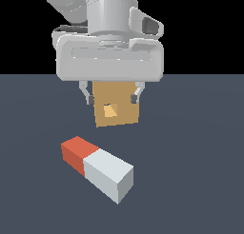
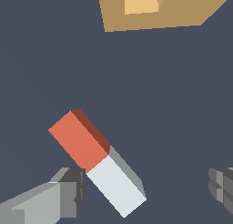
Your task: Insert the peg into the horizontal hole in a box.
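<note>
The peg [image 1: 96, 168] is seen flat on the dark floor [image 1: 190, 180], apart from and below the gripper [image 1: 112, 96], nearer the camera in the exterior view. Gripper jaws are spread wide and nothing is held; in the wrist view the peg's white part lies just beside one fingertip [image 2: 73, 191], contact cannot be told, the other fingertip [image 2: 221, 186] well apart. The box [image 1: 116, 104] sits behind the gripper in the exterior view, its square hole [image 1: 110, 110] facing the camera, fingers overlapping its upper edges in that picture. The wrist view shows open floor between peg [image 2: 98, 161] and box [image 2: 182, 9], and the peg lying at a slant to the finger line; box is cut off by the frame there. The exterior view alone shows the arm body. Counted: one peg, one box, one gripper, two fingers
</note>
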`<state>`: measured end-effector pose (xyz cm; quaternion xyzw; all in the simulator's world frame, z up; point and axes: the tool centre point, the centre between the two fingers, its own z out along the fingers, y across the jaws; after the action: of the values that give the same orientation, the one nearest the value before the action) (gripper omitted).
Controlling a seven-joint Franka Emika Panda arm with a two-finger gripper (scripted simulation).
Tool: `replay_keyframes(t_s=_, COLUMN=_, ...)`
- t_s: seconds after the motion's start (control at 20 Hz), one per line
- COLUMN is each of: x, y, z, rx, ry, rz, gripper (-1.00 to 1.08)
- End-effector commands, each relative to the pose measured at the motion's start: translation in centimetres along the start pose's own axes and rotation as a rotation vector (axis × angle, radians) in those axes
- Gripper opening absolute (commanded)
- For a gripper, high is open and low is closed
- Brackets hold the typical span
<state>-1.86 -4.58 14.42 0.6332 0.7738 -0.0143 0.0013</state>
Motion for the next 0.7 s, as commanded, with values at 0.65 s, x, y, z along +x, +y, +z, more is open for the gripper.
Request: replay_keyframes(t_s=0.65, x=-3.4, y=-1.6, z=3.6, rx=-0.014, ry=0.006, rz=-0.343, gripper=1.0)
